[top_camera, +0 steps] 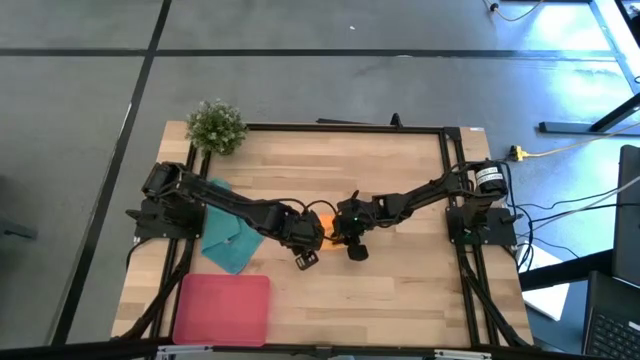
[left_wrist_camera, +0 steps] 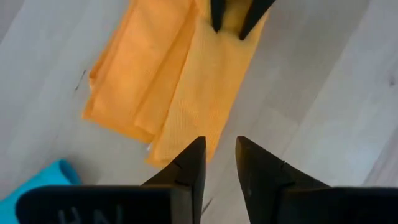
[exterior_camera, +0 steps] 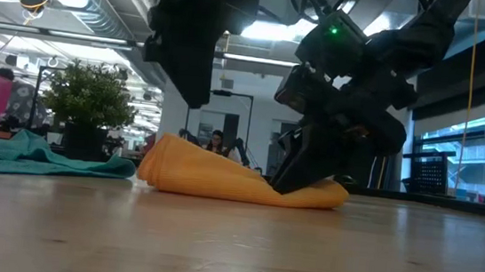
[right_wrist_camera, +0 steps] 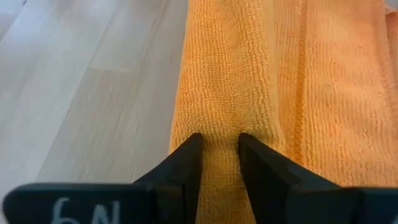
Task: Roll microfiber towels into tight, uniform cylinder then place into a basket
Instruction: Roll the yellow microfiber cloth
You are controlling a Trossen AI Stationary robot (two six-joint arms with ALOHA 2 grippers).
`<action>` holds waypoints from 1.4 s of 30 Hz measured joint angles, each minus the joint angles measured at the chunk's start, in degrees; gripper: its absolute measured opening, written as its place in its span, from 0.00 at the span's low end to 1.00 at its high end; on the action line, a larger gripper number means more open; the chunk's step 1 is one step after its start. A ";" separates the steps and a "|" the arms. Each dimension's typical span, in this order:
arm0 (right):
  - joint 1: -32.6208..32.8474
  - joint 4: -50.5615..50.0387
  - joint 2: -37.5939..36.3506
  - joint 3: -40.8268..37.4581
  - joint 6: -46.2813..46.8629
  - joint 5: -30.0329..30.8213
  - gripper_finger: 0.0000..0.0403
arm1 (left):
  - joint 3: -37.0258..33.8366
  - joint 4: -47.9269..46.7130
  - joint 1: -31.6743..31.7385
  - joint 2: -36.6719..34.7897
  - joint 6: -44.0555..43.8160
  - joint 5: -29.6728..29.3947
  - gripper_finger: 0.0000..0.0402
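The orange towel [top_camera: 322,222] lay part-folded at the frame centre of the surface [top_camera: 400,290]. The right hand [right_wrist_camera: 219,155] pinched a fold of its edge. The left hand [left_wrist_camera: 219,163] hovered above it, slightly parted, grasping nothing. Risk: one-sided tension could skew the roll, leaving it loose.

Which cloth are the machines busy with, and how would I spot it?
Find the wooden table and go to its middle, where both arms meet. The orange towel lies folded there, its fold pinched by the right claw. The teal towel lies crumpled nearer the plant, untouched.
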 joint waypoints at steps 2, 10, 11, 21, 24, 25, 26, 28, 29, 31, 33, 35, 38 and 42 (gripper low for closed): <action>0.00 0.11 0.00 -0.02 0.00 -0.04 0.28 | -0.81 2.78 -0.09 1.14 0.66 0.17 0.20; 0.02 0.48 0.00 -0.06 0.03 0.00 0.28 | -3.18 5.35 0.92 6.20 0.60 0.68 0.20; 0.02 0.51 0.00 -0.06 0.02 0.00 0.28 | -3.19 5.39 1.03 6.92 0.57 0.79 0.20; 0.02 0.55 0.00 -0.06 0.02 -0.04 0.28 | -2.96 6.35 1.70 11.45 0.57 0.69 0.20; 0.02 0.57 0.00 -0.06 0.02 -0.04 0.28 | -2.96 6.35 1.70 11.53 0.53 0.69 0.20; 0.02 0.57 0.00 -0.06 0.02 -0.04 0.28 | -2.96 6.35 1.70 11.53 0.45 0.65 0.20; 0.02 0.57 0.00 -0.06 0.02 -0.04 0.28 | -2.96 6.35 1.69 11.56 0.42 0.50 0.20; 0.02 0.57 0.00 -0.06 1.10 -0.23 0.28 | -2.96 6.35 1.68 11.60 0.35 0.39 0.20; 0.00 0.57 0.00 -0.06 1.33 -0.31 0.28 | -2.96 6.37 1.68 11.60 0.29 0.40 0.20; 0.00 0.49 0.00 -0.06 1.34 -0.40 0.28 | -2.98 6.37 1.68 11.63 0.29 0.39 0.20; 0.00 0.34 0.00 -0.04 1.40 -0.40 0.28 | -2.98 6.39 1.68 11.64 0.29 0.39 0.20; 0.00 0.02 0.00 -0.02 1.37 -0.46 0.28 | -3.02 6.41 1.68 11.66 0.29 0.39 0.20; 0.00 -0.12 0.00 -0.01 1.43 -0.46 0.28 | -3.02 6.41 1.68 11.71 0.29 0.37 0.20; -0.09 -2.18 -0.13 1.31 1.56 -0.16 0.28 | -3.05 6.41 1.68 11.75 0.29 0.34 0.20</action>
